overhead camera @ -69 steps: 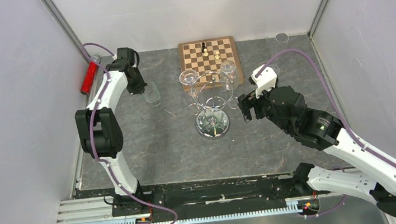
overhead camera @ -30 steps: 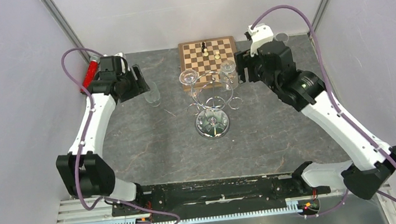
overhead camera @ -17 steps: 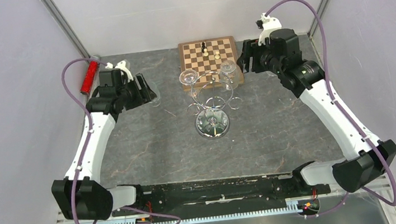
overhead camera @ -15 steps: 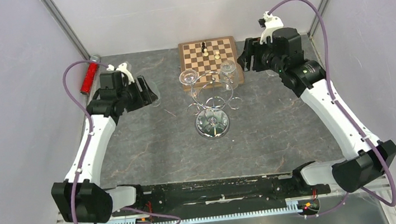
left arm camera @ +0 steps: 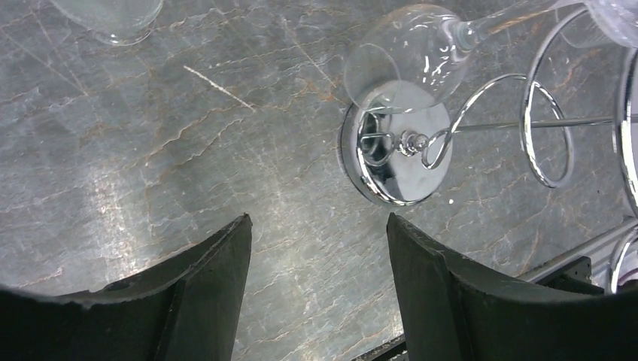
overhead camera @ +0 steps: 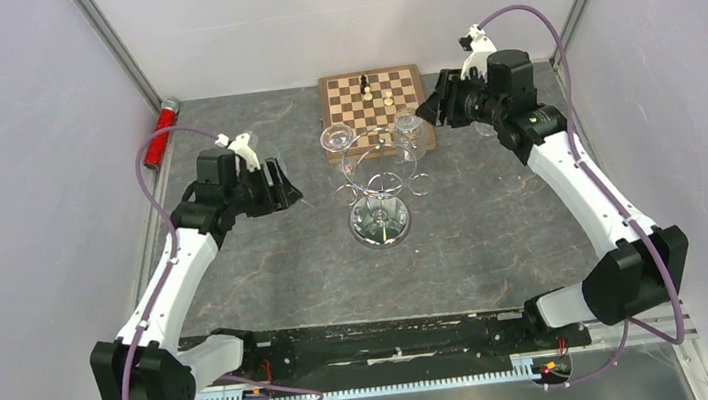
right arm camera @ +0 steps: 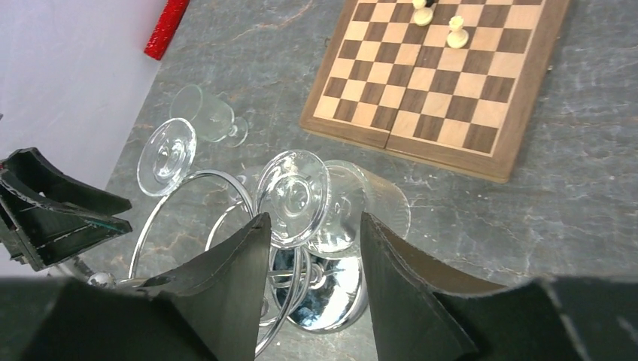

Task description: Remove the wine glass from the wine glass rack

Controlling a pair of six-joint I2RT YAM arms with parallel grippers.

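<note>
At far left, a red stick (overhead camera: 159, 140) by the wall, then a loose glass (right arm camera: 205, 113) on the table, apart from the rack. Next, the left gripper (left arm camera: 317, 219): fingers spread, nothing between them, aimed at the wine glass rack (left arm camera: 399, 154) but short of it, with the left hanging glass (left arm camera: 406, 60) over the mirrored base. Shifted nearer the rack than half a second ago, away from the loose glass.

On the rack's right side, the wine glass (right arm camera: 293, 197): hung foot-up, bowl down, long axis roughly upright. Directly ahead of the right gripper (right arm camera: 314, 218), clearly the nearer one, its fingers half-spread either side of the foot, no clamping visible. Narrower than a second ago. Probably calls for closing about the stem, then drawing out through the loop's open end. Behind all this, the chessboard (right arm camera: 444, 75).
</note>
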